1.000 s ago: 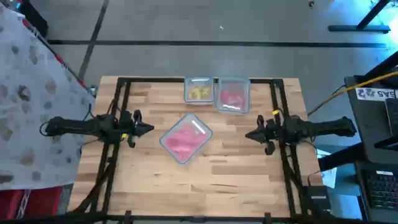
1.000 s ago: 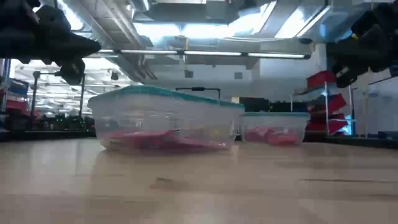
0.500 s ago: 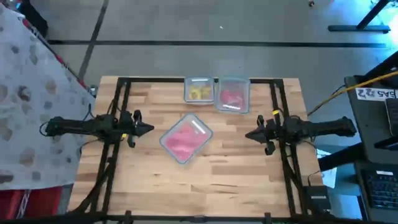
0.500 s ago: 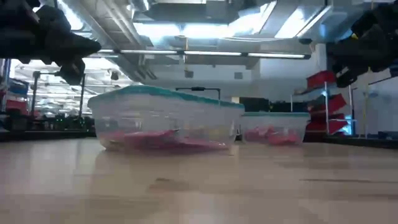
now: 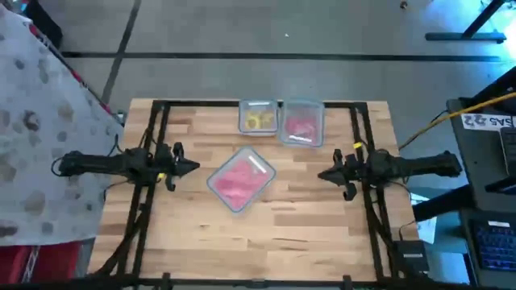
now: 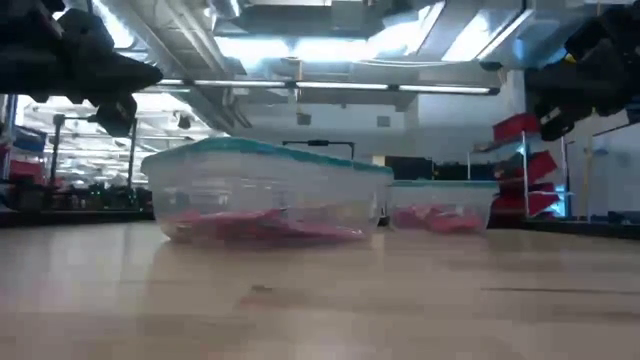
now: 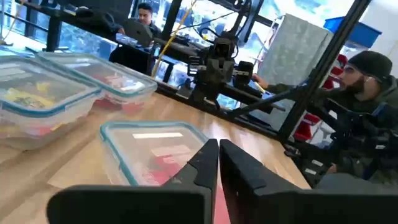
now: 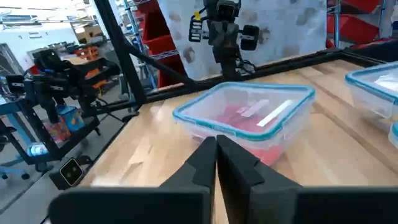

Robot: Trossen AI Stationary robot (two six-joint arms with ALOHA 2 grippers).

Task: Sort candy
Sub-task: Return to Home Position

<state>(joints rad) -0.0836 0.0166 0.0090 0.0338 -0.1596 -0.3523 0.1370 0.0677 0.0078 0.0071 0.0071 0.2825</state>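
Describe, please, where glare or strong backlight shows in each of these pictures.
High view: a white streak of glare on the lid of the clear rectangular plastic tub holding pink candy at mid-table. Low view: bright ceiling lamps behind turn the left gripper and the right gripper into dark shapes. Right wrist view: white reflections on that tub's lid. Left wrist view: a pale patch there too.

A lidded tub (image 5: 241, 179) blocks the table's (image 5: 266, 234) middle, two more tubs (image 5: 302, 122) its far edge; the near half lies open.
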